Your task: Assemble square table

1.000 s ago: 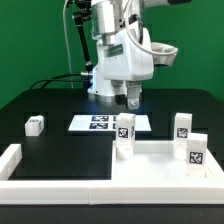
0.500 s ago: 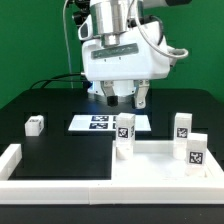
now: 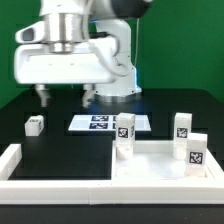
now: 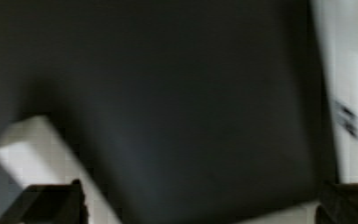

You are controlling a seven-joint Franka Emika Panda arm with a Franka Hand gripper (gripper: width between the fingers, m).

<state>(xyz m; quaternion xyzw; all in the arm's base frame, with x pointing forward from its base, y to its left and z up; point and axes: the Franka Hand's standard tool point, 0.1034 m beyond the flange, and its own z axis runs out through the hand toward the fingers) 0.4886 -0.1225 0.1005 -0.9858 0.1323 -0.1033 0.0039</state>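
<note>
White tabletop [image 3: 160,165] flat, legs [image 3: 125,134] upright

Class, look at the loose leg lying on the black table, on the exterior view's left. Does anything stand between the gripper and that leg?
Nothing visible does. The gripper hangs open above the black table, and the loose leg lies below it, toward the exterior view's left, with only bare table around it. The marker board lies off to the exterior view's right.

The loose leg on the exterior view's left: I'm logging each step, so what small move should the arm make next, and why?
Probably lower the gripper onto the loose leg. Its jaws stand apart and hold nothing, hovering above and a little to the exterior view's right of that leg, which lies alone on the black table. Three legs already stand on the tabletop.
</note>
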